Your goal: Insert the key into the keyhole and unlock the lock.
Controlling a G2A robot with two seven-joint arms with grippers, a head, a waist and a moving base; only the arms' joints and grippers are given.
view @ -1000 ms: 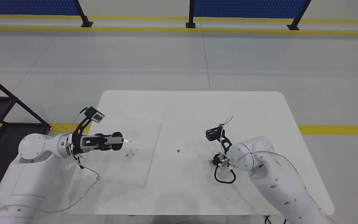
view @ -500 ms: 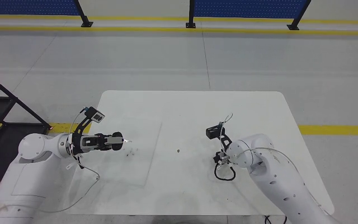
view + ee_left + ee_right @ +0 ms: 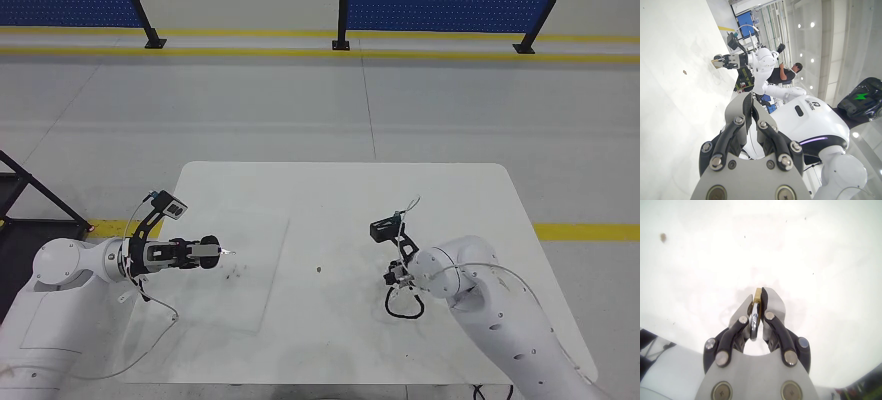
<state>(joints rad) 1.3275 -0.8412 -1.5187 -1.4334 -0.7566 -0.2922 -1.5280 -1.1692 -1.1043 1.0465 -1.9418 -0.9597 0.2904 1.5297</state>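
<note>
My left gripper (image 3: 214, 250) hovers over the left part of the white table (image 3: 450, 200), level and pointing to the right. It is shut on a small silvery key (image 3: 227, 251) whose tip sticks out past the fingers. In the left wrist view the same gripper (image 3: 750, 100) has its pads pressed together. My right gripper (image 3: 393, 282) points down at the table right of centre. It is shut on a brass padlock (image 3: 757, 295), the chrome shackle (image 3: 754, 323) lying back between the fingers. From the left wrist view the padlock (image 3: 715, 64) hangs just off the surface.
A thin clear sheet (image 3: 250, 290) covers the left part of the table under the left arm. A small brown speck (image 3: 318, 269) lies between the two grippers. A black cable loop (image 3: 404, 306) hangs at the right wrist.
The right arm has shifted slightly to the right and back with the padlock in its grip. The left arm and key have stayed put.
</note>
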